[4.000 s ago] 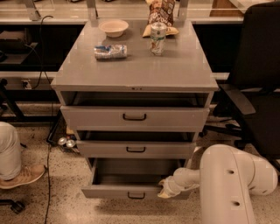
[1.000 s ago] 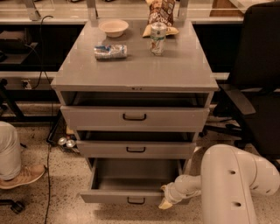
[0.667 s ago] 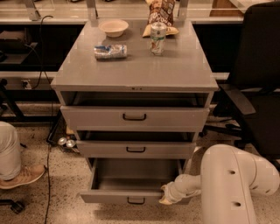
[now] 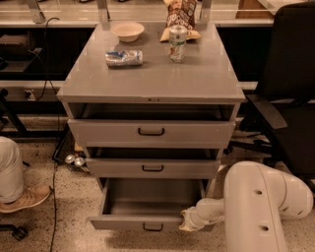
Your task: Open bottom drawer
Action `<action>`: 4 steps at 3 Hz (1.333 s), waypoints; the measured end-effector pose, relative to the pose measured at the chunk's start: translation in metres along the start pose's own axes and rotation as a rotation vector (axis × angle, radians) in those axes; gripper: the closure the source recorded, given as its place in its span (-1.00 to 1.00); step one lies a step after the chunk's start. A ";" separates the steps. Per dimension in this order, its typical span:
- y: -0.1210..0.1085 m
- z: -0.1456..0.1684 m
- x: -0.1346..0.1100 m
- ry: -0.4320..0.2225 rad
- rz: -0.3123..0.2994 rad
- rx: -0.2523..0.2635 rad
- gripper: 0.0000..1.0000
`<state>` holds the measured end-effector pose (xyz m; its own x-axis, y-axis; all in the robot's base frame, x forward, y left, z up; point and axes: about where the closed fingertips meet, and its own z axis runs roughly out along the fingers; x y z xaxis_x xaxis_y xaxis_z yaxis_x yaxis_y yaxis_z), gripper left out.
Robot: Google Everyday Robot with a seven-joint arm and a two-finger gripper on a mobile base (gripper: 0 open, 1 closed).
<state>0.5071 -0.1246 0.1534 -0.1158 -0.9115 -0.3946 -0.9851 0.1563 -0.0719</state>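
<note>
The grey cabinet has three drawers. The bottom drawer is pulled out, and its plain grey inside shows. Its small black loop handle sits in the middle of the shallow front. My gripper is at the right end of that drawer front, low down, at the end of my white arm. The middle drawer and the top drawer stand slightly out above it.
On the cabinet top are a bowl, two cans and a snack bag. A black office chair stands to the right. A person's leg and shoe are at the left. Cans and cables lie on the floor.
The bottom drawer has come further out toward the camera over the last few seconds, and my gripper has moved with its right end. In the last second little has moved.
</note>
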 end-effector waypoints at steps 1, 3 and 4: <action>0.004 -0.001 0.001 -0.001 0.005 -0.002 1.00; 0.015 -0.005 0.002 -0.003 0.016 -0.005 1.00; 0.038 -0.004 0.008 -0.008 0.038 -0.003 1.00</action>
<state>0.4681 -0.1273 0.1507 -0.1522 -0.9017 -0.4047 -0.9803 0.1898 -0.0540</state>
